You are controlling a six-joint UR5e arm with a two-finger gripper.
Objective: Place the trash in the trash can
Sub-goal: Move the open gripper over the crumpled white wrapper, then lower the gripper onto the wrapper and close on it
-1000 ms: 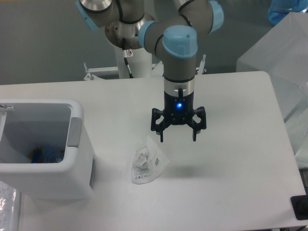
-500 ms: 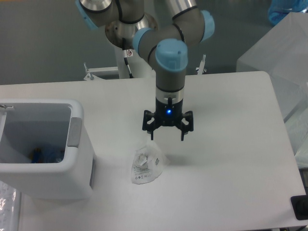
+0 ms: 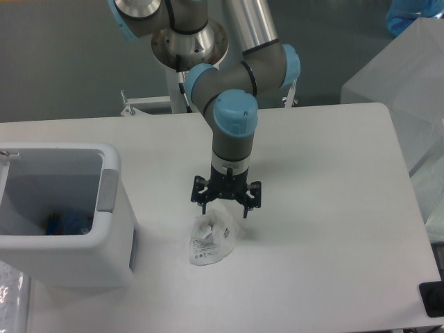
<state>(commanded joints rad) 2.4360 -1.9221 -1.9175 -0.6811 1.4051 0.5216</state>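
the gripper (image 3: 225, 208) hangs just below the centre of the frame with its two fingers spread wide and nothing between them, poised over the upper edge of the wrapper (image 3: 211, 240). the wrapper lies flat on the table (image 3: 333, 208) a little below and left of centre, crumpled white-clear film with small dark print and a bunched lump near its upper left. it looks very light, thin and floppy, likely slick, so it may slide or fold away under a finger rather than resist. the raised bunched part seems the best place to pinch, since the flat film offers no edge. the trash can (image 3: 111, 208) stands at the left edge, well apart from the wrapper; something bluish, probably the bottle (image 3: 66, 223), lies inside it.
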